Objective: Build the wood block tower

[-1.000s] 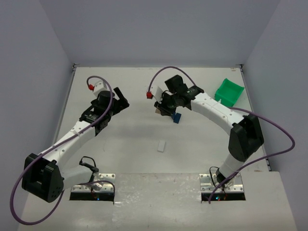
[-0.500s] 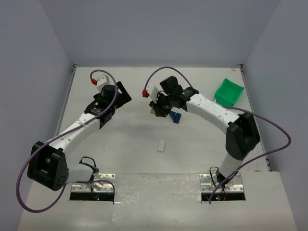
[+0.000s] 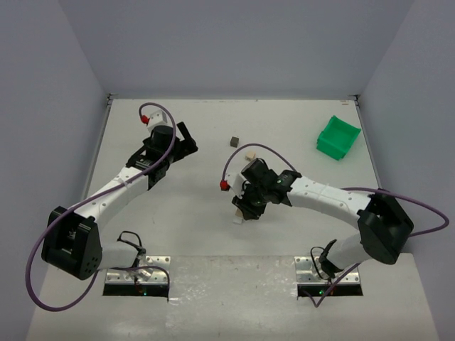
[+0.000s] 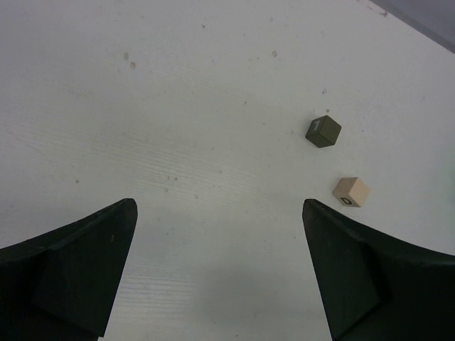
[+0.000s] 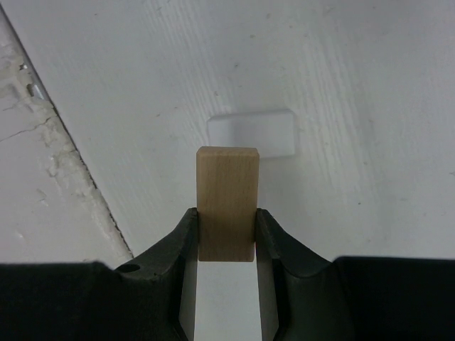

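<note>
My right gripper is shut on an upright tan wooden block. It holds the block low over the table, just short of a flat white piece. In the top view this gripper is at the front centre. My left gripper is open and empty over bare table, at the back left in the top view. A dark grey-brown cube and a beige cube with a printed mark lie apart ahead of it, also seen from above. No blue piece shows.
A green plastic bin stands at the back right. The rough near strip of the table runs just left of the right gripper. Grey walls close the table on three sides.
My right arm has swung from the back centre down to the front centre with the tan block in it. The two cubes now show. My left gripper has shifted slightly right.
</note>
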Action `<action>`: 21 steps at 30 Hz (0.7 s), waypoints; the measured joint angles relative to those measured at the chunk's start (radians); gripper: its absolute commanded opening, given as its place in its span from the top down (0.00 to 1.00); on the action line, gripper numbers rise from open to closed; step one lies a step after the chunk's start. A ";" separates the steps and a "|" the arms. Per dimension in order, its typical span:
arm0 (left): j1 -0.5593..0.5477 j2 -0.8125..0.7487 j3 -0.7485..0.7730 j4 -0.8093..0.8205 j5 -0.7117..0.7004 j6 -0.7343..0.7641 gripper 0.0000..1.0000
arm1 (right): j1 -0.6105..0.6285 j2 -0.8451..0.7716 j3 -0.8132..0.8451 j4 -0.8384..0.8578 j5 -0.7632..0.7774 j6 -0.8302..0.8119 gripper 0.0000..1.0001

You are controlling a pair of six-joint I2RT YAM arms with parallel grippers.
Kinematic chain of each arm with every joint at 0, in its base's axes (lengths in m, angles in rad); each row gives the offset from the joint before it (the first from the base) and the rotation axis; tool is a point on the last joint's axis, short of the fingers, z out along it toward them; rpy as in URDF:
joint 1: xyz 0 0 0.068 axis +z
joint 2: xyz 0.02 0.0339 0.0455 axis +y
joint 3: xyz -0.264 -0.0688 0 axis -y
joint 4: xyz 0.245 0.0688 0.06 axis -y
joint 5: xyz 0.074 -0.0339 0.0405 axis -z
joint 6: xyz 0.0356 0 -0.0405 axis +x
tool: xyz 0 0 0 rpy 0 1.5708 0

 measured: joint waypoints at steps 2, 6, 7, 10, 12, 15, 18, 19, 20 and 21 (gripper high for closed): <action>0.000 -0.001 -0.005 0.000 0.009 0.003 0.00 | 0.034 -0.013 -0.023 0.003 0.001 0.014 0.92; 0.000 -0.002 -0.014 0.006 0.023 0.010 0.00 | 0.046 0.007 -0.021 0.047 0.028 0.036 0.92; 0.000 -0.002 -0.017 0.008 0.025 0.012 0.00 | 0.046 0.020 -0.017 0.053 0.038 0.041 0.92; 0.000 -0.003 -0.022 0.010 0.030 0.014 0.00 | 0.050 0.074 -0.008 0.080 0.067 0.055 0.92; 0.000 -0.004 -0.023 0.012 0.032 0.014 0.00 | 0.056 0.097 -0.007 0.099 0.079 0.060 0.92; 0.000 -0.004 -0.023 0.015 0.035 0.014 0.00 | 0.064 0.106 -0.007 0.130 0.088 0.063 0.90; 0.000 -0.004 -0.024 0.020 0.042 0.015 0.00 | 0.066 0.106 -0.013 0.172 0.083 0.059 0.89; 0.000 -0.004 -0.025 0.021 0.043 0.016 0.00 | 0.066 0.106 -0.016 0.181 0.083 0.058 0.89; 0.000 -0.005 -0.025 0.021 0.045 0.016 0.00 | 0.066 0.106 -0.020 0.188 0.083 0.056 0.89; 0.000 -0.006 -0.025 0.022 0.046 0.017 0.00 | 0.066 0.107 -0.024 0.193 0.084 0.054 0.89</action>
